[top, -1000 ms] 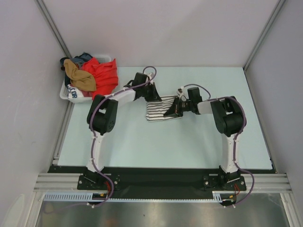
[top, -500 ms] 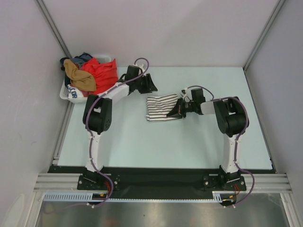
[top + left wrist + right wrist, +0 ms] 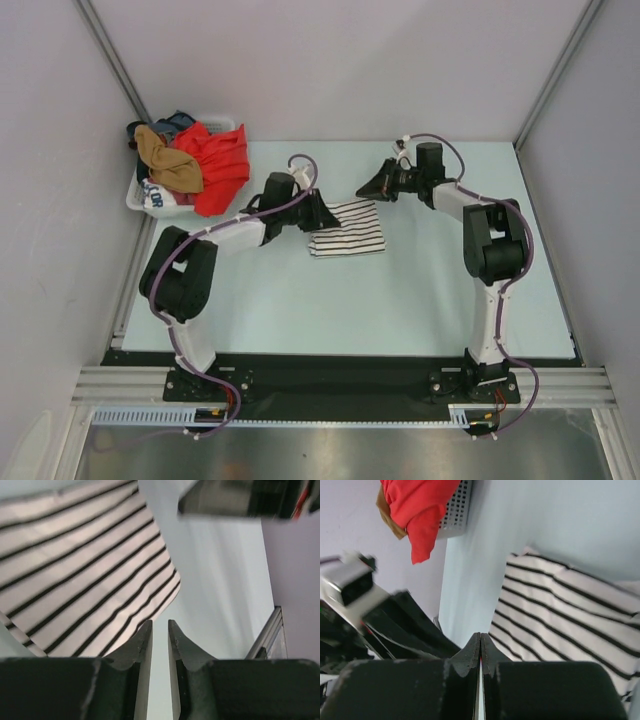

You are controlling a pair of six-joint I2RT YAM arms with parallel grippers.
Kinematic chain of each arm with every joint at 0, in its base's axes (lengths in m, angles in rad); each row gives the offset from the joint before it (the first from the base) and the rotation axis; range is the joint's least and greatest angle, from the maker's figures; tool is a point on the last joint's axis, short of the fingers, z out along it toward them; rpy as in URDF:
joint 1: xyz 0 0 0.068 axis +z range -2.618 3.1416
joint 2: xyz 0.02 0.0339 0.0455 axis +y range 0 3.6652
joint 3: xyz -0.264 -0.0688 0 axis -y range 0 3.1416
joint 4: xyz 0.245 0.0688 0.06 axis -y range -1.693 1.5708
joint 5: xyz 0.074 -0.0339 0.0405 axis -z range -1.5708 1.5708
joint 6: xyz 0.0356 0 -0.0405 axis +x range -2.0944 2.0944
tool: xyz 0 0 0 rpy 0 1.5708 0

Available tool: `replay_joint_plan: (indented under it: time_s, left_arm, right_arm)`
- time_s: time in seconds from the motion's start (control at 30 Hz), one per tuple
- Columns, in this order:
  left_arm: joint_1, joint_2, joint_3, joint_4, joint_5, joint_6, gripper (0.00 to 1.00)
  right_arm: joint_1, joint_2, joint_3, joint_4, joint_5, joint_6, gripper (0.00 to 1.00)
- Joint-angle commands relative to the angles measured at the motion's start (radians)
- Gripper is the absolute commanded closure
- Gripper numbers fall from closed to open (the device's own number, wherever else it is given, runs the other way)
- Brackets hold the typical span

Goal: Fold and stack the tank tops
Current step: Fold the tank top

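Note:
The white tank top with thin black stripes (image 3: 348,229) lies folded flat on the table's middle. It also shows in the left wrist view (image 3: 85,565) and the right wrist view (image 3: 570,625). My left gripper (image 3: 322,215) sits at its left edge, jaws a narrow gap apart with nothing between them (image 3: 160,622). My right gripper (image 3: 366,190) hovers just beyond the top's far edge, shut and empty (image 3: 480,635). The tan-brown tank top (image 3: 165,162) lies crumpled in the white basket.
The white laundry basket (image 3: 148,203) stands at the far left corner with a red cloth (image 3: 218,160) draped over its rim and dark clothes behind. The red cloth (image 3: 420,510) and the basket (image 3: 457,505) show in the right wrist view. Walls enclose the table.
My right gripper has left the striped top's right side and swung to its far edge. My left gripper drew back toward the basket, then returned to the top's left edge.

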Motion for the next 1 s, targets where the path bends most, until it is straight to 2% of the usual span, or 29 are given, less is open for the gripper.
replay_joint_plan:
  time_s: [0.0,0.27,0.5,0.57,0.7,0.73,0.87,0.9,0.97]
  left_arm:
    - [-0.016,-0.002,-0.074,0.126,0.054,-0.046,0.78]
    - [-0.009,0.046,-0.200,0.135,-0.025,-0.025,0.82]
    - [-0.009,-0.002,-0.249,0.005,-0.188,0.044,0.83]
    - [-0.009,-0.028,-0.274,-0.005,-0.211,0.051,0.82]
    - [-0.009,-0.132,-0.303,-0.044,-0.245,0.064,0.74]
    - [-0.009,-0.151,-0.311,-0.060,-0.253,0.068,0.71]
    - [-0.012,-0.250,-0.332,-0.135,-0.292,0.081,0.55]
    - [-0.013,-0.289,-0.337,-0.146,-0.309,0.086,0.49]
    - [-0.016,-0.341,-0.351,-0.173,-0.340,0.097,0.43]
  right_arm:
    - [-0.019,0.101,0.068,0.028,-0.005,0.069,0.97]
    - [-0.030,0.294,0.130,0.029,0.036,0.111,0.98]
    - [-0.064,0.253,0.081,0.026,0.079,0.096,0.94]
    - [-0.068,0.219,0.058,0.025,0.090,0.071,0.89]
    - [-0.071,0.112,-0.007,-0.011,0.119,0.011,0.61]
    - [-0.071,0.065,-0.034,-0.023,0.136,-0.004,0.51]
    - [-0.068,-0.044,-0.087,-0.143,0.204,-0.105,0.45]
    - [-0.068,-0.067,-0.097,-0.181,0.223,-0.143,0.44]
    - [-0.058,-0.136,-0.119,-0.259,0.347,-0.209,0.43]
